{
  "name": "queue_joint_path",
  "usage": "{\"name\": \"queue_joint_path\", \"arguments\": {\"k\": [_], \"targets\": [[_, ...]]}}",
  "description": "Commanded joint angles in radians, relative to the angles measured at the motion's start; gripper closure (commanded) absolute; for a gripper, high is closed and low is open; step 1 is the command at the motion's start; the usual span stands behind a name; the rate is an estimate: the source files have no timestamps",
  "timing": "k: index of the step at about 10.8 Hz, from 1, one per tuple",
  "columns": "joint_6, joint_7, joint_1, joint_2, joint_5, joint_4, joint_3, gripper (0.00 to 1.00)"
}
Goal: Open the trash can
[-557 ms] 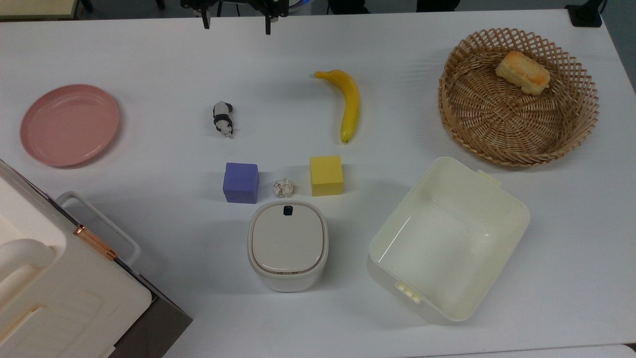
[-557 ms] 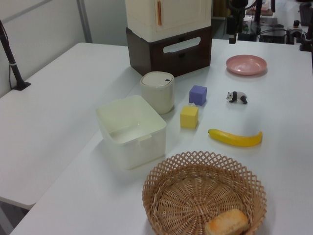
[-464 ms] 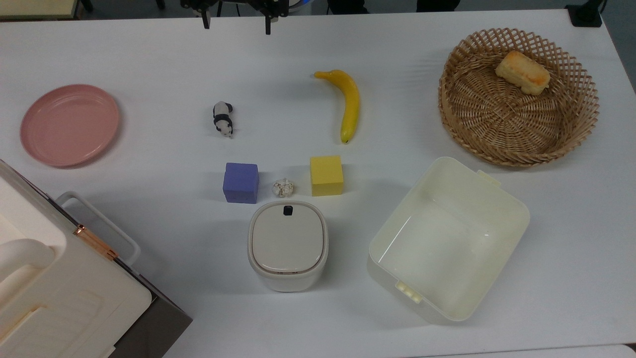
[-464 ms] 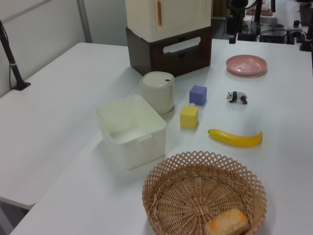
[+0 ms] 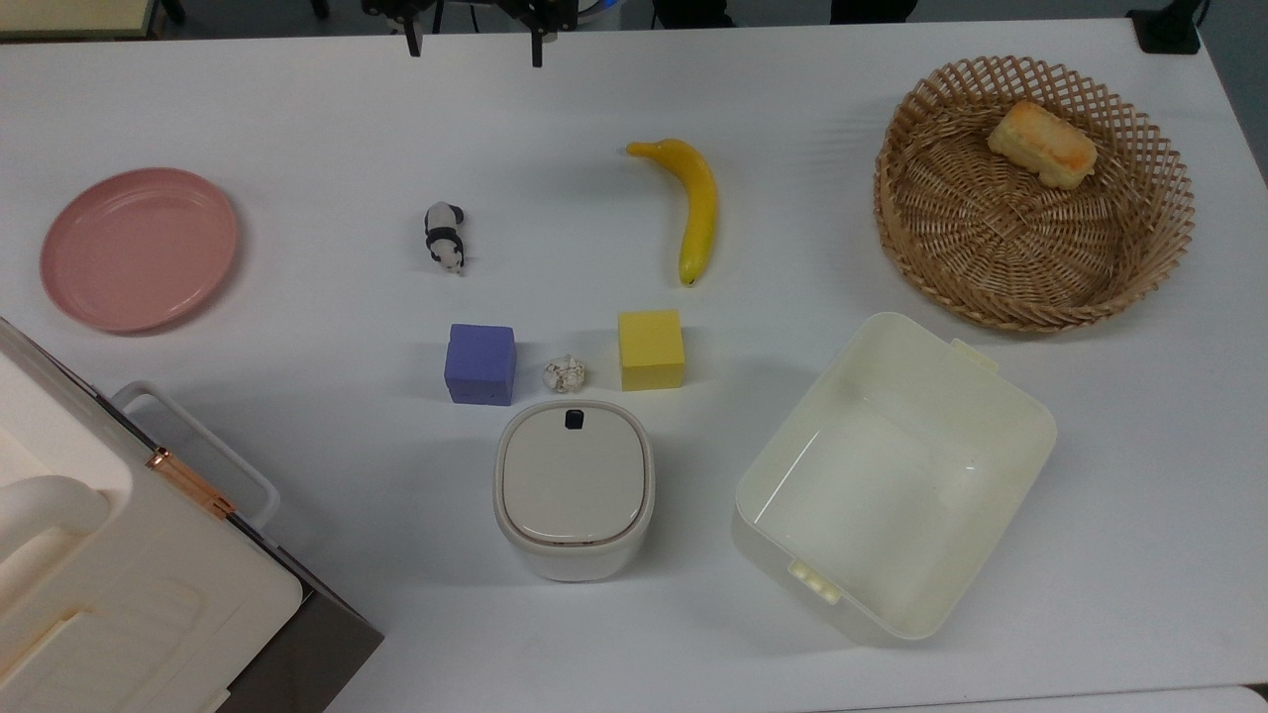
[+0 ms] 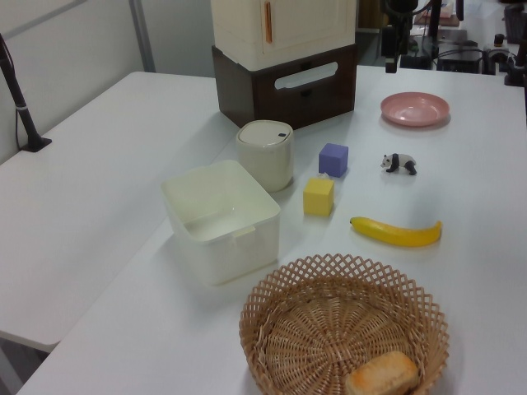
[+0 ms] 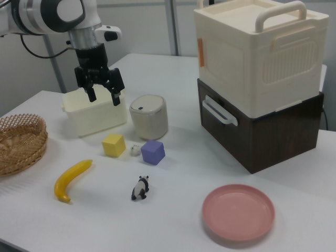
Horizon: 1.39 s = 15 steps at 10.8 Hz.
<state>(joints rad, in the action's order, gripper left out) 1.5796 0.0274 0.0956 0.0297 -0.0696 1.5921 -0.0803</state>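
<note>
The trash can (image 5: 574, 490) is a small off-white rounded-square bin standing near the table's front in the top view. Its beige-grey lid is down, with a small black button (image 5: 573, 420) at the lid's far edge. The same bin (image 7: 148, 116) stands behind the two cubes in the right view, and the trash can (image 6: 265, 154) is beside the cream tub in the left view. My gripper (image 5: 473, 51) hangs at the table's far edge, well away from the bin. In the right view the gripper (image 7: 104, 98) is open, fingers pointing down, holding nothing.
A purple cube (image 5: 480, 362), a small crumpled ball (image 5: 565, 373) and a yellow cube (image 5: 651, 349) lie just beyond the bin. Farther off are a panda toy (image 5: 445, 236), a banana (image 5: 696, 208), a pink plate (image 5: 139, 248), a cream tub (image 5: 1035, 416), a wicker basket (image 5: 897, 213) and a big white box (image 5: 99, 594).
</note>
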Motion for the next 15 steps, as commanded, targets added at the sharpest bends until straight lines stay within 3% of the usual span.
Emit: {"name": "queue_joint_path", "arguments": {"k": [1, 4, 15], "targets": [[0.002, 0.002, -0.002, -0.014, 0.043, 0.000, -0.007, 0.00], [0.036, 0.000, -0.020, -0.014, 0.074, -0.001, -0.007, 0.00], [0.063, -0.012, -0.020, -0.011, 0.067, 0.000, -0.006, 0.00]]}}
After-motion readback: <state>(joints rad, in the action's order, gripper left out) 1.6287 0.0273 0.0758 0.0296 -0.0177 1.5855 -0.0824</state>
